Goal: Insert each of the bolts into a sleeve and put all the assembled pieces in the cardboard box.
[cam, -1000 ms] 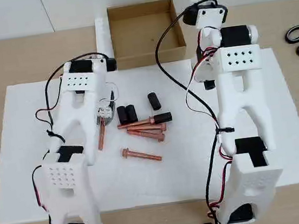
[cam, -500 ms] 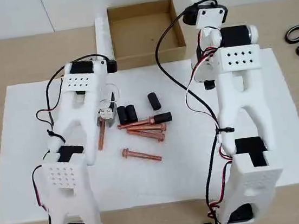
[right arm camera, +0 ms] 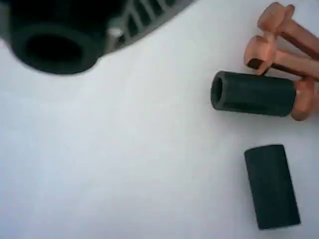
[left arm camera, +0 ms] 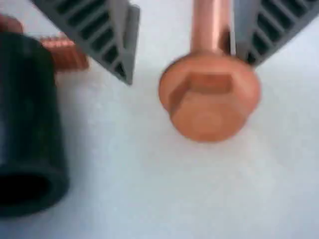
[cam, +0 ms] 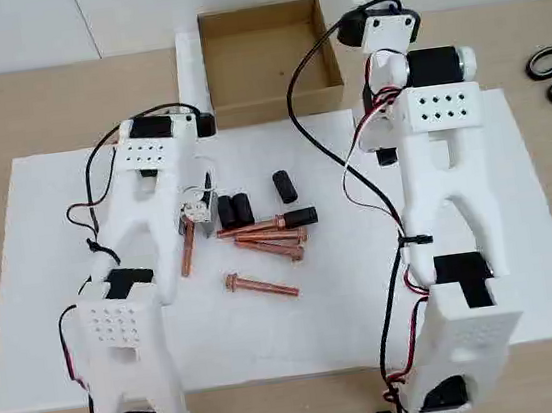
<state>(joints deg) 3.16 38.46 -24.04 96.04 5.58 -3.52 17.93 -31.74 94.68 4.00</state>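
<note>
**A:** From above, where do things stand?

**B:** The left claw (cam: 199, 208) is low over the white mat (cam: 65, 293) on the table (cam: 2, 109), at the upper end of a lone bolt (cam: 188, 247). This bolt lies apart from the bolt pile (cam: 272, 239). Two loose sleeves (cam: 234, 210) lie just beside the claw. The cardboard box (cam: 274, 111) sits beyond the mat with nothing in it. The right claw (cam: 386, 153) hangs near the mat's far edge.

**A:** And the left wrist view?

**B:** The left claw is released, with its fingers (left arm camera: 114, 35) straddling the shaft behind the bolt head (left arm camera: 209, 97). The shaft touches one finger and there is a gap to the other. I'd centre the claw before closing, or the closing finger may shove the bolt and roll it. I'd also grip close to the head, which leaves the far end free to enter a sleeve. The near sleeve (left arm camera: 27, 119) is close, so the claw should avoid nudging it.

**A:** The right wrist view?

**B:** The right claw looks clenched on the held sleeve (right arm camera: 57, 42), with the bore facing outward. It should keep that bore level and steady so the bolt tip can line up. Farther off lie a spare sleeve (right arm camera: 271, 186) and what I take for an assembled piece (right arm camera: 251, 94), a sleeve with a bolt head at its end.
</note>
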